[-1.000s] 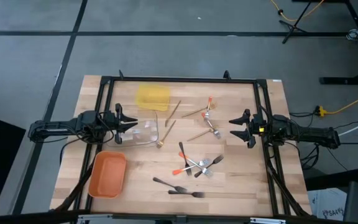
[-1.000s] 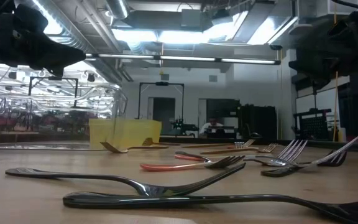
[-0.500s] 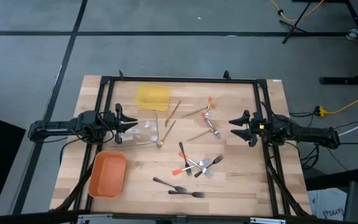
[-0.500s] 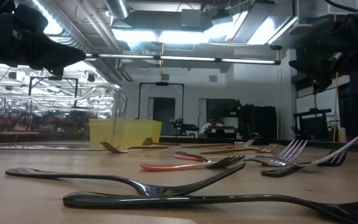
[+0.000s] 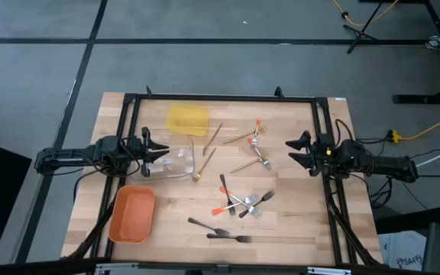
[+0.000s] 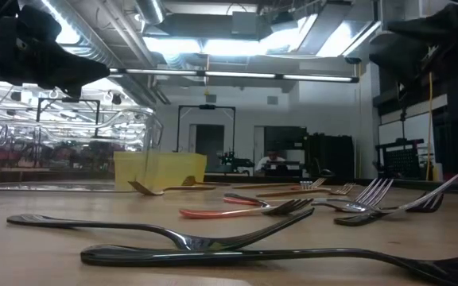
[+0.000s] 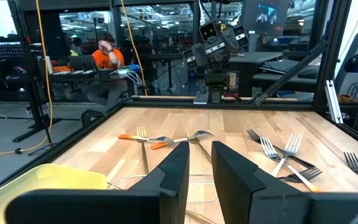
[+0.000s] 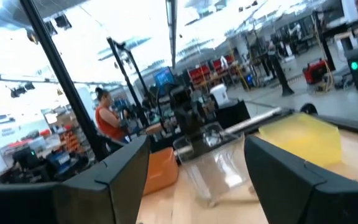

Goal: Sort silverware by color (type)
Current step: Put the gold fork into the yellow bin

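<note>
The silverware lies scattered on the wooden table: gold forks, silver ones with orange tips [image 5: 261,155] and dark forks [image 5: 231,237], some crossed in a pile [image 5: 247,202]. My left gripper [image 5: 161,151] hovers over the left edge of the clear tray [image 5: 177,163], its fingers a narrow gap apart [image 7: 201,168]. My right gripper [image 5: 291,152] hangs wide open [image 8: 194,168] above the table's right side, to the right of the silverware. Neither gripper touches anything.
A yellow tray [image 5: 187,120] sits toward the far left, and an orange tray [image 5: 133,214] toward the near left. A black frame rail [image 5: 220,98] borders the table. Bare wood shows along the near edge. A person in orange [image 7: 104,55] sits beyond the table.
My right gripper has drawn back a little toward the table's right edge and risen, nearing the top of the low view; it has also turned about its wrist. The left arm and the silverware have stayed where they were.
</note>
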`<state>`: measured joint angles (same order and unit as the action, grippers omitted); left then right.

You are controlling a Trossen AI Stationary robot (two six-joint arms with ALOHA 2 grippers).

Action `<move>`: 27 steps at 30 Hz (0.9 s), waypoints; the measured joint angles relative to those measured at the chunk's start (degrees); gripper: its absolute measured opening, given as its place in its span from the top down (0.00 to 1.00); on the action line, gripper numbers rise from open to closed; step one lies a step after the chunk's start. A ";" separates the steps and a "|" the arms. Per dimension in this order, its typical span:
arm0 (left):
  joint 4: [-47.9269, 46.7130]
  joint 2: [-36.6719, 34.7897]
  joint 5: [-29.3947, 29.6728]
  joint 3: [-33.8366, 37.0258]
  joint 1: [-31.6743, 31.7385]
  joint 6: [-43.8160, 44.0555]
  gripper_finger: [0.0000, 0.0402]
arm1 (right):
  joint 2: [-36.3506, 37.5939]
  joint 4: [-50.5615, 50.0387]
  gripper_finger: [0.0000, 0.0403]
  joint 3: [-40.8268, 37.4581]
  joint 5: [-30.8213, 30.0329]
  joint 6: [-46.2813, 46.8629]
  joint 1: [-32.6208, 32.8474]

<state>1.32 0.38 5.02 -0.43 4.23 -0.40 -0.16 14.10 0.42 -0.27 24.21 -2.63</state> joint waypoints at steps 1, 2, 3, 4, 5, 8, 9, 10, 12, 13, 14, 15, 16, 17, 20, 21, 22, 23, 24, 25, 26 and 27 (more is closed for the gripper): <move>0.00 -0.01 -0.02 0.00 -0.02 0.01 0.84 | 0.02 -0.07 0.37 0.24 -0.11 0.01 0.01; 0.00 0.00 0.00 0.00 -0.01 0.00 0.84 | -0.16 -0.21 0.37 0.67 -0.25 0.02 0.01; 0.00 -0.01 0.00 0.00 -0.02 0.00 0.84 | -0.50 -0.23 0.37 1.20 -0.33 0.01 0.02; 0.00 -0.02 0.00 0.00 0.00 0.00 0.84 | -1.00 -0.23 0.37 1.89 -0.44 0.00 0.02; 0.00 -0.01 -0.01 0.00 0.00 0.00 0.84 | -1.69 -0.18 0.37 2.75 -0.70 0.00 0.00; 0.00 -0.02 0.00 0.00 0.00 -0.04 0.84 | -5.03 -0.21 0.37 5.68 -0.81 -0.57 0.00; 0.02 0.00 0.00 0.00 0.00 -0.02 0.84 | -6.50 -0.21 0.37 6.79 -0.81 -1.05 0.02; 0.00 -0.02 0.00 0.00 0.00 -0.02 0.84 | -8.19 -0.21 0.37 8.00 -0.83 -1.92 0.02; 0.00 0.00 0.00 0.00 0.00 -0.02 0.84 | -11.89 -0.25 0.37 10.50 -0.84 -3.47 0.00; 0.00 -0.02 0.00 0.00 0.00 -0.02 0.84 | -14.23 -0.53 0.37 11.98 -0.84 -4.47 0.00; 0.00 -0.02 0.00 0.00 -0.02 -0.02 0.84 | -16.54 -0.63 0.37 13.36 -0.84 -5.63 0.00; 0.00 -0.02 0.00 0.00 -0.02 -0.02 0.84 | -19.00 -0.76 0.37 14.76 -0.84 -7.02 0.00; 0.00 -0.01 0.00 0.00 0.00 -0.02 0.84 | -21.58 -1.15 0.37 16.36 -0.84 -8.35 0.00; 0.00 -0.01 0.00 0.00 0.00 -0.02 0.84 | -24.11 -1.76 0.37 18.01 -0.84 -9.69 0.00; 0.00 0.00 0.00 0.00 0.00 -0.02 0.84 | -31.73 -7.34 0.37 24.06 -2.13 -14.92 -0.07; 0.00 0.00 0.00 0.00 0.00 -0.02 0.84 | -34.24 -10.25 0.37 26.32 -3.17 -16.83 -0.07; 0.00 0.00 0.00 0.00 0.00 -0.02 0.84 | -37.11 -13.40 0.37 28.64 -4.43 -18.55 -0.09; 0.01 -0.01 0.00 0.00 -0.01 -0.02 0.84 | -40.07 -16.49 0.37 31.15 -5.91 -20.08 -0.09; 0.02 -0.02 0.00 0.00 -0.01 -0.02 0.84 | -42.83 -19.65 0.37 33.57 -7.44 -21.44 -0.11; 0.00 0.00 0.00 0.00 -0.02 -0.02 0.84 | -45.50 -22.81 0.37 35.93 -9.05 -22.38 -0.13; 0.00 0.00 0.00 0.00 0.00 -0.04 0.84 | -48.23 -26.02 0.37 38.18 -10.90 -23.29 -0.14; 0.01 -0.01 0.00 0.00 0.00 -0.04 0.84 | -50.78 -28.87 0.37 40.46 -12.67 -24.04 -0.36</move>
<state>1.33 0.37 5.02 -0.43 4.23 -0.45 -50.95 -14.77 40.88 -12.94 0.16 -3.00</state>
